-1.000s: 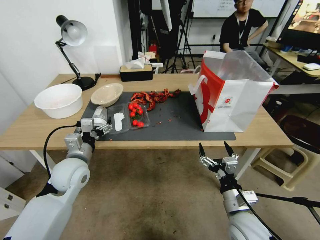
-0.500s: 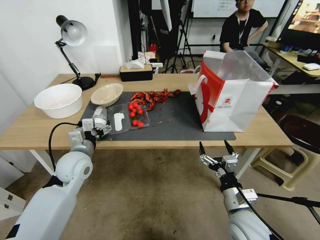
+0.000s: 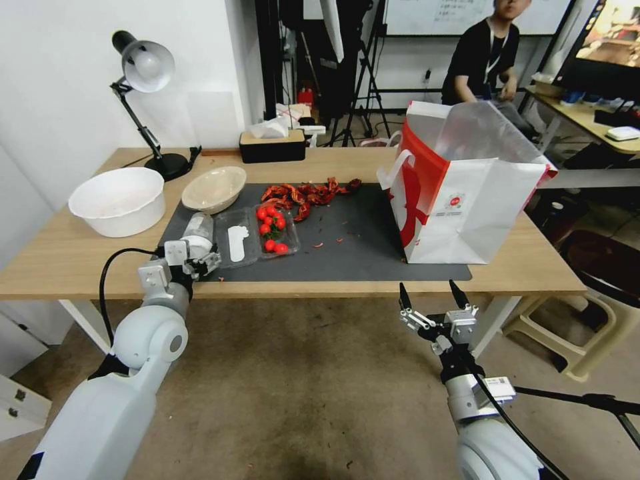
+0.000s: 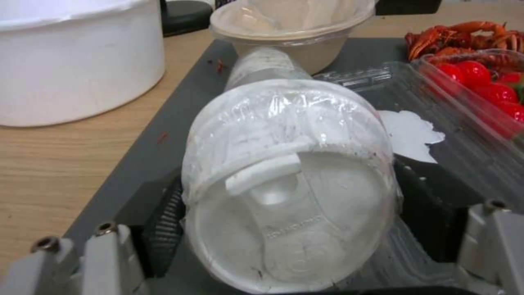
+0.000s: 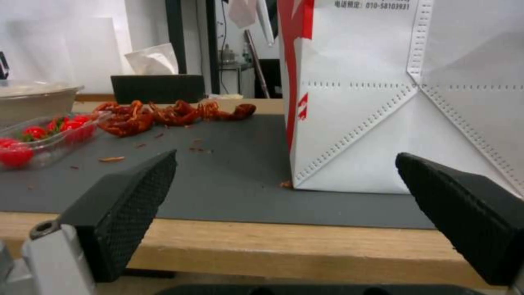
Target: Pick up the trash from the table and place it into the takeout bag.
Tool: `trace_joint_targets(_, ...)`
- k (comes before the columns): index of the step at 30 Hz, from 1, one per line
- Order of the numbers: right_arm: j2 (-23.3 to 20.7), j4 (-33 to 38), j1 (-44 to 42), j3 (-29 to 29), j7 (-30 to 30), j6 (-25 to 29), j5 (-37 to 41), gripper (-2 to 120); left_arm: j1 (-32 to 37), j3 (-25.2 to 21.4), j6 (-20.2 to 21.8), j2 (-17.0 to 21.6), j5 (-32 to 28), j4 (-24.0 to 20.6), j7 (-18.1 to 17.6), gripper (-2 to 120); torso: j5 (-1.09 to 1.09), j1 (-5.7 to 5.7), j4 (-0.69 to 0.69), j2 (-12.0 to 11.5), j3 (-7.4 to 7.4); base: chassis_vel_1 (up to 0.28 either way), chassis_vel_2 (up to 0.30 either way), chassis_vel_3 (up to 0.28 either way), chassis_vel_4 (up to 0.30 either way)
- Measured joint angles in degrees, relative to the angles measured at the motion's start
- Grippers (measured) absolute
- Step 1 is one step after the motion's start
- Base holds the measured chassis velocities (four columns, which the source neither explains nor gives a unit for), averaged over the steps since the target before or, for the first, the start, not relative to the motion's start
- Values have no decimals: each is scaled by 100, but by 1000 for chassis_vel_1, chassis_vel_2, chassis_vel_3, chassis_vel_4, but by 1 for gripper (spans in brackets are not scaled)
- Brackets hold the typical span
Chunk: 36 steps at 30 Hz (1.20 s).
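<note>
Light-wood desk (image 3: 67,257) with a grey mat (image 3: 360,233) across the middle, white wall behind, lamp (image 3: 143,67) at 10 o'clock.

Left hand (image 3: 200,257) is at the near left corner of the mat, fingers (image 4: 163,229) either side of a clear tumbler (image 4: 289,180) lying on its side, lid end toward my wrist cam. Pads are still closing on the cup walls; I read it as not yet clamped on the tumbler. Cup rests on the mat, not lifted.

Just past the tumbler at 12 o'clock is the beige bowl (image 3: 215,189). White tub (image 3: 119,200) at 9 o'clock of the bowl, on bare wood. Clear clamshell (image 3: 257,233) touching the tumbler's right side, cherry tomatoes (image 3: 271,228) in its far half. Red crawfish shells (image 3: 307,193) piled at the mat's far edge, small crumbs scattered mid-mat. Black tissue box (image 3: 272,145) at the desk's far edge.

Bag (image 3: 467,193) stands upright on the right end of the mat, mouth open, well apart from the tumbler.

Right hand (image 3: 432,299) hangs just off the desk's front edge, a little above desk height, in front of the bag, fingers wide apart, holding nothing.
</note>
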Motion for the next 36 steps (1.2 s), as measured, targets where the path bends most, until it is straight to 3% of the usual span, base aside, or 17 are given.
trace_joint_targets(4, 4, -7, 2, -20, 7, -14, -5, 100, 45, -27, -85, -11, 22, -38, -35, 71, 0, 0, 0, 0, 0, 0, 0, 0, 0)
trace_joint_targets(15, -11, 27, 60, -59, 10, -57, -8, 100, 237, -94, -226, -5, 97, -160, -25, 71, -1, 0, 0, 0, 0, 0, 0, 0, 0)
trace_joint_targets(24, -28, 72, 103, -87, 10, -85, 7, 100, 678, -291, -681, 53, 272, -695, 239, 71, 0, 0, 0, 0, 0, 0, 0, 0, 0)
trace_joint_targets(28, -30, 84, 101, -89, 10, -92, 10, 100, 789, -338, -1047, 80, 374, -907, 576, 71, 0, 0, 0, 0, 0, 0, 0, 0, 0)
trace_joint_targets(30, -30, 90, 101, -95, 6, -99, 12, 100, 816, -353, -1334, 140, 409, -1010, 894, 71, 1, 0, 0, 0, 0, 0, 0, 0, 0)
trace_joint_targets(31, -28, 92, 101, -101, 1, -102, 13, 100, 811, -360, -1561, 198, 409, -1044, 1238, 71, 0, 0, 0, 0, 0, 0, 0, 0, 0)
trace_joint_targets(32, -28, 92, 101, -101, 1, -102, 13, 100, 811, -360, -1561, 198, 409, -1044, 1238, 71, 0, 0, 0, 0, 0, 0, 0, 0, 0)
trace_joint_targets(35, -19, 96, 101, -109, -8, -107, 13, 100, 650, -327, -2142, 385, 363, -951, 2063, 71, 2, 0, 0, 0, 0, 0, 0, 0, 0)
trace_joint_targets(36, -19, 96, 101, -109, -8, -107, 13, 100, 650, -327, -2142, 385, 363, -951, 2063, 71, 2, 0, 0, 0, 0, 0, 0, 0, 0)
